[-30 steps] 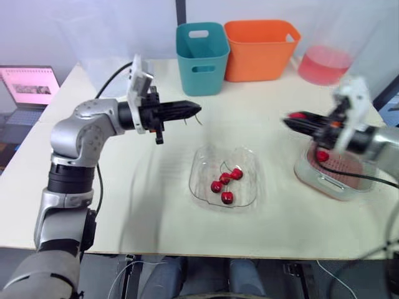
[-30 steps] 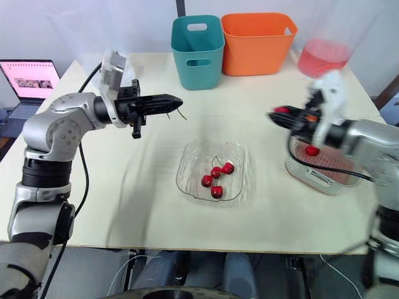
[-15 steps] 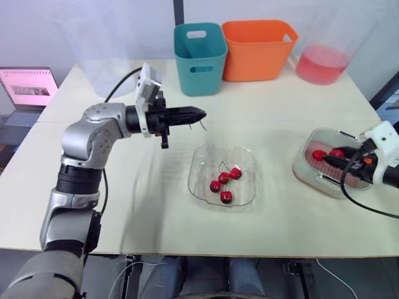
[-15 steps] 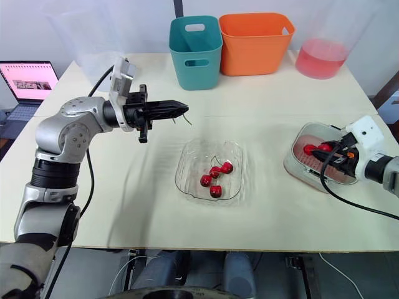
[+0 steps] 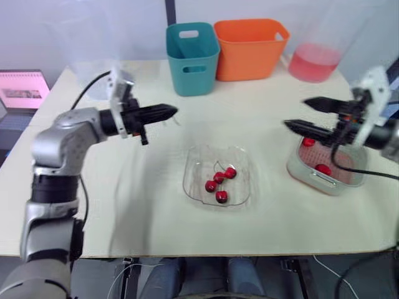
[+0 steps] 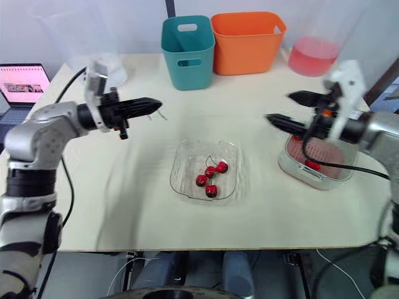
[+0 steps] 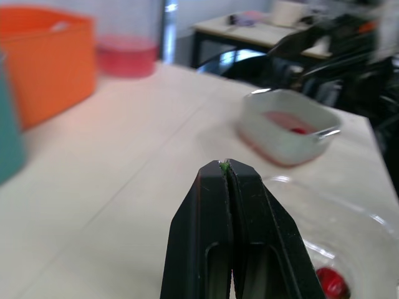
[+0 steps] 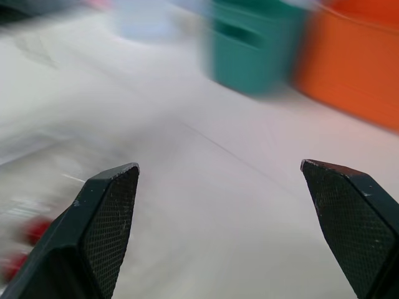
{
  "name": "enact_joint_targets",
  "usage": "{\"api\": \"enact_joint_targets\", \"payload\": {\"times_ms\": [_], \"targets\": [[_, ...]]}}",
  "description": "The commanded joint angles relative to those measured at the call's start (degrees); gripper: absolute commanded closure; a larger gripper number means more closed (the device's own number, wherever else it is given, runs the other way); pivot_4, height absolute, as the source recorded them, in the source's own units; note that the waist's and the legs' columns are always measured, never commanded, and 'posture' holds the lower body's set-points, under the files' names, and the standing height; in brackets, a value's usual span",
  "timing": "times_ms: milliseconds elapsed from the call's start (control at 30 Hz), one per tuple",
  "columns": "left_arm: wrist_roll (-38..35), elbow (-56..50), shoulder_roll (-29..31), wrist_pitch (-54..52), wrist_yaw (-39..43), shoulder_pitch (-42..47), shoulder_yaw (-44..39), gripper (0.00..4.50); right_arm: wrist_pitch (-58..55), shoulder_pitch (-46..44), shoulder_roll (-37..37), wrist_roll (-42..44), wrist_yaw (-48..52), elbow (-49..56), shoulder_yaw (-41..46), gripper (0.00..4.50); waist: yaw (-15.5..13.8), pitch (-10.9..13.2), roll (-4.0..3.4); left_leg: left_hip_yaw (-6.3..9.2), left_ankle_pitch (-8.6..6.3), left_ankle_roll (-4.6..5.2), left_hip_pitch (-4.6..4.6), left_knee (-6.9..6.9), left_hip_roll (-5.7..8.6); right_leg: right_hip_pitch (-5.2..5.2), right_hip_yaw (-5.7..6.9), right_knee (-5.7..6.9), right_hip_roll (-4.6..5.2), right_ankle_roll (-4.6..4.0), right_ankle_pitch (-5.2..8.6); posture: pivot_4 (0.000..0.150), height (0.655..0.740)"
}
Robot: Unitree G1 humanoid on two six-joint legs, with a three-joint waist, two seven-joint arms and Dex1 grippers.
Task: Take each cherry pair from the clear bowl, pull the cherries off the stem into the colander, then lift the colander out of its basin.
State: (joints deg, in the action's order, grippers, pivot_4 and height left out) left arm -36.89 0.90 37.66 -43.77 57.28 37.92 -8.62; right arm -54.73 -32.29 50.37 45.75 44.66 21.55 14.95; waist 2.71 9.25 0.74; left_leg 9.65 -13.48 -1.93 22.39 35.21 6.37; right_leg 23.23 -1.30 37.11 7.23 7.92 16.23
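clear bowl (image 5: 189, 187) mid-table holding cherries (image 5: 221, 197), left hand (image 5: 172, 112) pinched closed, right hand (image 5: 297, 113) spread wide (by the colander (image 5: 340, 179))

Table (image 5: 112, 187) with clear bowl (image 5: 241, 189), basin (image 5: 298, 172), teal bin (image 5: 193, 59)

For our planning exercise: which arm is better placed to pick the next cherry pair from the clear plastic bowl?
Probably right. The right gripper is open and empty, near the colander; the left gripper is shut on a green stem scrap.
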Motion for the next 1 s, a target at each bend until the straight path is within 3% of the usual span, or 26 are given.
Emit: {"api": "enact_joint_targets", "payload": {"times_ms": [33,133,233,433,533,733,867,1000], "targets": [[-2.7,-2.0,3.1,-5.3,-3.5,-5.8,-6.4,4.5,-3.4,-6.3,-5.9,4.5,-2.9,6.8,-8.3,0.1,-0.1,0.0,0.0,0.01,0.0,0.0,0.0,-0.01,-0.04,0.02,0.0,0.0,-0.03,-0.03,-0.02,0.15,0.74],[0.9,-1.4,4.9,-3.2,-4.8,-13.2,-6.3,4.5,-1.1,-9.8,-10.6,-0.5,-3.3,9.4,-18.7,0.1,-0.4,0.0,0.0,0.06,0.0,-0.01,0.02,-0.01,-0.05,0.07,-0.01,0.0,-0.06,-0.06,-0.03,0.15,0.74],[4.7,0.1,5.1,-0.4,-6.2,-15.5,-3.5,4.5,4.6,-10.9,-8.7,-9.6,-0.2,9.8,-27.5,0.1,-2.1,0.0,0.06,0.11,0.0,-0.02,0.07,0.02,0.02,0.07,0.0,-0.02,-0.03,-0.1,-0.06,0.15,0.74],[7.8,5.9,4.0,2.0,-7.6,-16.0,-2.0,4.5,7.6,-10.9,-9.3,-11.6,3.5,8.2,-28.7,0.1,-2.6,0.0,0.12,0.07,-0.04,-0.07,0.1,0.07,0.08,0.06,0.0,-0.08,0.02,-0.14,-0.11,0.15,0.74],[8.4,8.0,3.9,3.4,-7.4,-15.9,-2.3,3.6,7.5,-10.1,-9.0,-11.5,4.6,8.7,-28.1,0.03,-2.0,0.0,0.11,0.08,-0.04,-0.07,0.09,0.03,0.0,0.1,0.01,-0.06,-0.03,-0.15,-0.11,0.15,0.74],[5.3,6.8,7.8,-0.4,-3.9,-16.0,-4.6,0.58,5.8,-8.5,-8.4,-10.6,4.7,9.8,-26.2,0.03,-1.5,0.0,0.12,0.04,-0.04,-0.07,0.08,0.0,-0.16,0.18,0.01,-0.02,-0.14,-0.23,-0.16,0.15,0.74],[4.1,8.4,13.8,0.2,-1.1,-12.9,-8.3,0.58,3.9,-7.3,-6.5,-10.1,4.0,10.1,-23.1,0.03,-1.7,0.0,0.12,0.06,-0.12,0.05,0.09,-0.02,-0.17,0.2,0.01,-0.02,-0.16,-0.23,-0.16,0.15,0.74],[2.5,4.0,15.8,1.6,3.9,-13.0,-7.3,0.58,1.4,-6.4,-3.4,-10.1,3.0,8.5,-19.0,0.03,-2.0,-0.1,0.09,0.03,-0.2,0.15,0.08,-0.02,-0.13,0.16,0.0,-0.07,-0.12,-0.24,-0.16,0.15,0.74]]}}
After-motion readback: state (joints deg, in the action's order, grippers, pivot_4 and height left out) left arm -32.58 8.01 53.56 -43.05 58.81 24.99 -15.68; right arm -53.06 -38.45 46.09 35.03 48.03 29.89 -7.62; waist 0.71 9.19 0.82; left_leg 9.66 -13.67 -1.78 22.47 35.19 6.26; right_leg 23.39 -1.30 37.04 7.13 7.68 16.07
